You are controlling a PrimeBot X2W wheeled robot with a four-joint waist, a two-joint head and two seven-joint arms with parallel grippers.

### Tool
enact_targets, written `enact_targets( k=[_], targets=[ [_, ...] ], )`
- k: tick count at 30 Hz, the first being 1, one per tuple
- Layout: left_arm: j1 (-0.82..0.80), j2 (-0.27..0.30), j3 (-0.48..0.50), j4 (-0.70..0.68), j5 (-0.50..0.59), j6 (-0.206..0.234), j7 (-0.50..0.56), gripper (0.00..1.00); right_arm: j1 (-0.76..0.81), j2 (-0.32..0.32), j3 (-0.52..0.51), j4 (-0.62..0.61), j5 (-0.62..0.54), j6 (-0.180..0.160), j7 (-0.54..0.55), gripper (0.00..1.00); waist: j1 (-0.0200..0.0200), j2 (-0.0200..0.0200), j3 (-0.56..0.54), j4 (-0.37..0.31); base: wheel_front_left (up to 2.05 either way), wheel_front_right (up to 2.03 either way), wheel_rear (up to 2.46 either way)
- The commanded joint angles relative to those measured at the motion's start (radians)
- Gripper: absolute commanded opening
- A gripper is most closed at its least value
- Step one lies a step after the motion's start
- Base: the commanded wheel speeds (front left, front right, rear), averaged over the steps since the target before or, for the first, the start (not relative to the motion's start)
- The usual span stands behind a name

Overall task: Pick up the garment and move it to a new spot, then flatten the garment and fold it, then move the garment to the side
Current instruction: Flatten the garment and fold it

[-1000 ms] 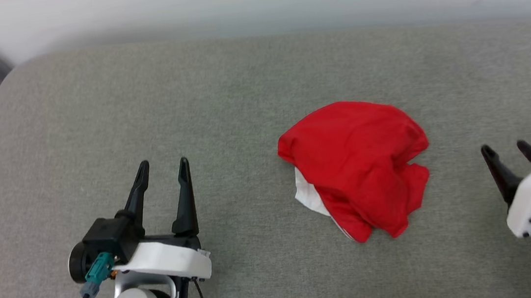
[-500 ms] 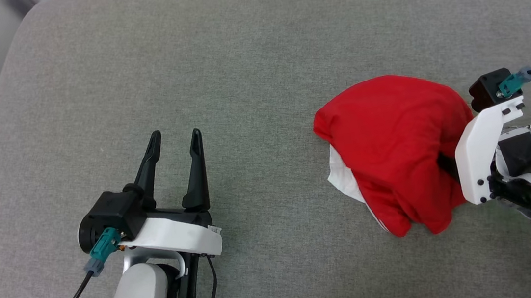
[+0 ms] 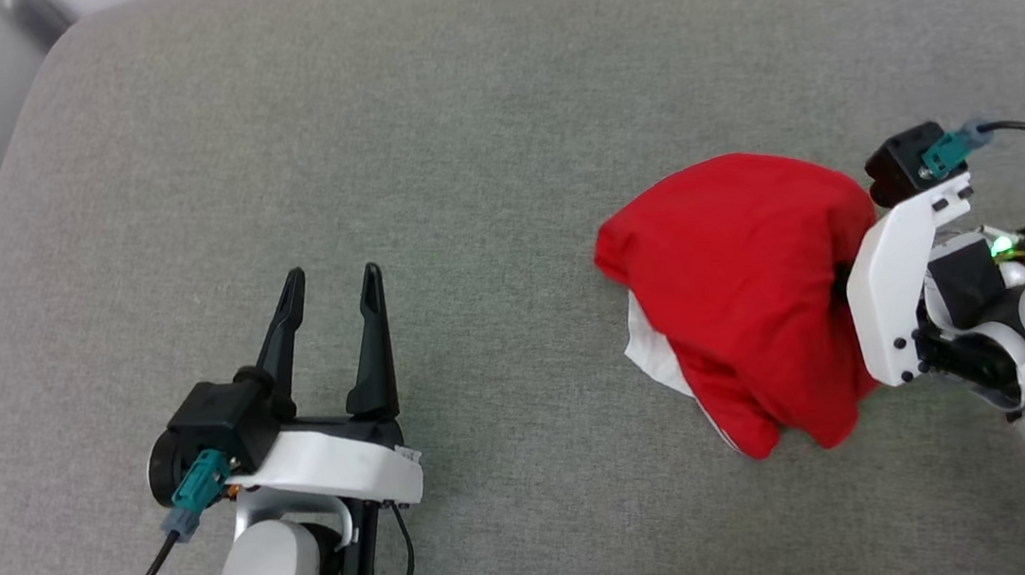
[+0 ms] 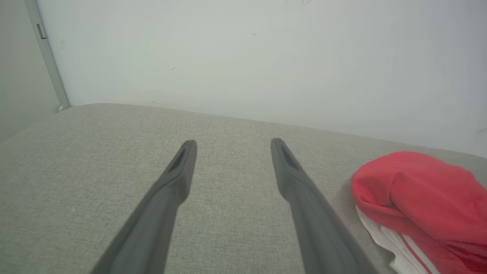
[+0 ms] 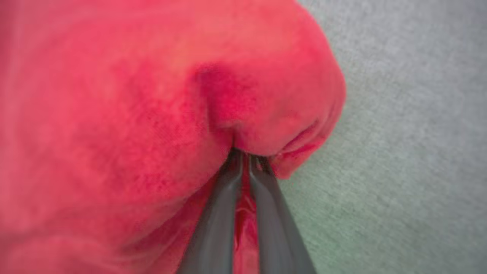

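1. On the left, the left gripper (image 3: 332, 273) hovers over the grey cushion (image 3: 457, 122). Its two dark fingers are spread wide with nothing between them, and it is well apart from the shirt. From that far off, I reckon it can do nothing to catch the cloth if the other side fumbles.
2. Right of the middle, the garment (image 3: 742, 292) lies in a rumpled red heap on the cushion, with a white flap (image 3: 656, 363) poking out at its lower left edge. Bunched like that, a loose sleeve or hem could trail and drag on the coarse weave once the heap lifts.
3. At the heap's right edge, the right gripper (image 5: 243, 154) has its fingers squeezed together on a fold of red cloth, and the fabric puckers around the tips.
4. That bite looks small and sits near the tips, so the weight of the whole shirt could pull it free during the carry.
5. I cannot tell how many layers are caught. A single layer might let the shirt unfurl and hang long, while several might leave it twisted and harder to flatten.
6. As for containers, I see no bin, basket or box from here. The shirt sits straight on the cushion, inside nothing.
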Motion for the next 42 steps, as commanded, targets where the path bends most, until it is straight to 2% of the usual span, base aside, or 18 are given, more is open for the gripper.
enact_targets(
  k=[1,5,9,12,14,17,21,23,27,28,29,30,31,32,34,42],
  targets=[
    [0.014,0.000,0.007,0.002,0.009,0.001,-0.002,1.00,-0.025,-0.013,-0.001,-0.033,-0.001,0.000,-0.017,0.00,-0.0001,0.0000,-0.031,-0.024,0.00,0.00,0.00],
    [0.038,0.000,0.020,0.006,0.027,0.000,-0.002,1.00,0.004,-0.045,-0.030,-0.144,-0.015,0.000,-0.039,0.00,-0.0001,0.0000,-0.075,-0.057,0.00,0.00,0.00],
    [0.066,0.002,0.039,0.011,0.035,0.007,-0.002,1.00,0.097,-0.065,-0.115,-0.273,-0.049,0.000,-0.026,0.00,-0.0001,0.0000,-0.117,-0.096,0.00,0.00,0.00],
    [0.089,0.005,0.050,0.014,0.038,0.008,-0.002,1.00,0.217,-0.044,-0.218,-0.376,-0.084,0.000,-0.001,0.00,-0.0001,0.0000,-0.142,-0.122,0.00,0.00,0.00],
    [0.094,0.006,0.052,0.016,0.038,0.007,-0.002,1.00,0.268,-0.034,-0.255,-0.401,-0.098,0.000,0.009,0.00,-0.0001,0.0000,-0.150,-0.128,0.00,0.00,0.00],
    [0.112,0.010,0.057,0.022,0.038,0.004,-0.002,1.00,0.437,0.035,-0.374,-0.472,-0.128,0.000,0.035,0.00,-0.0001,0.0000,-0.171,-0.143,0.00,0.00,0.00],
    [0.127,0.014,0.059,0.028,0.037,0.001,-0.002,1.00,0.660,0.152,-0.490,-0.492,-0.152,0.000,0.052,0.00,-0.0001,0.0000,-0.188,-0.151,0.00,0.00,0.00],
    [0.130,0.019,0.060,0.033,0.038,0.002,-0.002,1.00,0.742,0.211,-0.521,-0.473,-0.153,0.000,0.045,0.00,-0.0001,0.0000,-0.195,-0.150,0.00,0.00,0.00],
    [0.137,0.024,0.062,0.046,0.034,0.005,-0.002,1.00,0.837,0.268,-0.534,-0.388,-0.136,0.000,0.017,0.00,-0.0001,0.0000,-0.210,-0.148,0.00,0.00,0.00],
    [0.139,0.026,0.064,0.049,0.032,0.007,-0.002,1.00,0.841,0.276,-0.529,-0.370,-0.127,0.000,-0.003,0.14,-0.0001,0.0000,-0.215,-0.150,0.00,0.00,0.00],
    [0.143,0.027,0.064,0.051,0.032,0.010,-0.001,1.00,0.841,0.279,-0.523,-0.357,-0.131,0.000,-0.034,0.49,-0.0001,0.0000,-0.220,-0.150,0.00,0.00,0.00],
    [0.147,0.029,0.065,0.053,0.032,0.012,0.001,1.00,0.837,0.283,-0.516,-0.346,-0.131,0.000,-0.070,1.00,-0.0001,0.0000,-0.225,-0.151,0.00,0.00,0.00],
    [0.150,0.031,0.066,0.054,0.030,0.013,0.001,1.00,0.827,0.285,-0.511,-0.344,-0.128,0.000,-0.109,1.00,-0.0001,0.0000,-0.230,-0.152,0.00,0.00,0.00],
    [0.156,0.036,0.068,0.057,0.028,0.016,0.005,1.00,0.807,0.284,-0.506,-0.348,-0.142,0.000,-0.205,1.00,-0.0001,0.0000,-0.242,-0.155,0.00,0.00,0.00],
    [0.166,0.040,0.067,0.057,0.025,0.016,0.010,1.00,0.795,0.282,-0.503,-0.358,-0.155,0.000,-0.296,1.00,-0.0001,0.0000,-0.253,-0.156,0.00,0.00,0.00],
    [0.189,0.047,0.059,0.055,0.024,0.029,0.029,1.00,0.719,0.232,-0.474,-0.340,-0.201,0.000,-0.577,1.00,-0.0001,0.0000,-0.290,-0.153,0.00,0.00,0.00]
  ],
)
